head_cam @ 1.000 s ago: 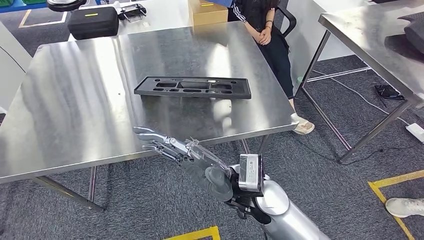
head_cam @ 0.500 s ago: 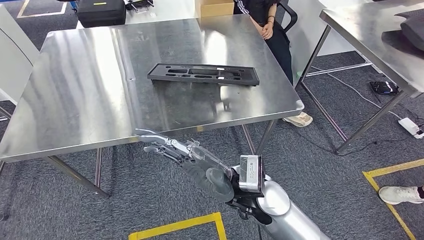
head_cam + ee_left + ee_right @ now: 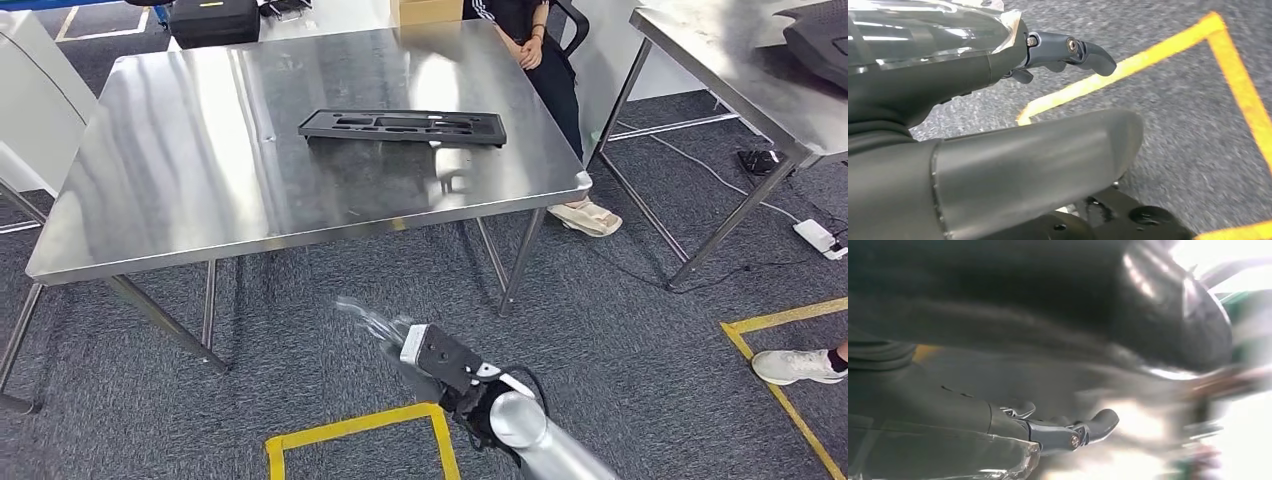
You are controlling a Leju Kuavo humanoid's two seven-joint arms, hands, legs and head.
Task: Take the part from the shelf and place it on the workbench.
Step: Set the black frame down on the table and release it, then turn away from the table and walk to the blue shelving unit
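On the steel workbench (image 3: 180, 170) I see the black part (image 3: 403, 126) lying flat, so placing looks done. My right hand (image 3: 385, 330) hangs low, blurred, fingers apart, holding nothing; left hand (image 3: 998, 150) likewise.

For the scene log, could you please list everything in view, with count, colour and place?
Workbench: one, steel, centre.
Part: one, black, flat on the workbench, just right of the middle.
Second table: one, steel, upper right.
Case: one, black, behind the workbench.
Cardboard box: one, brown, behind the workbench.
Floor tape: yellow, on grey carpet.
Power strip: one, white, floor right.
Seated person: one, dark clothes, beyond the workbench.
Shoe: one, white, right edge.
Right hand: blurred, below the workbench edge.
Left hand: grey, above the floor.
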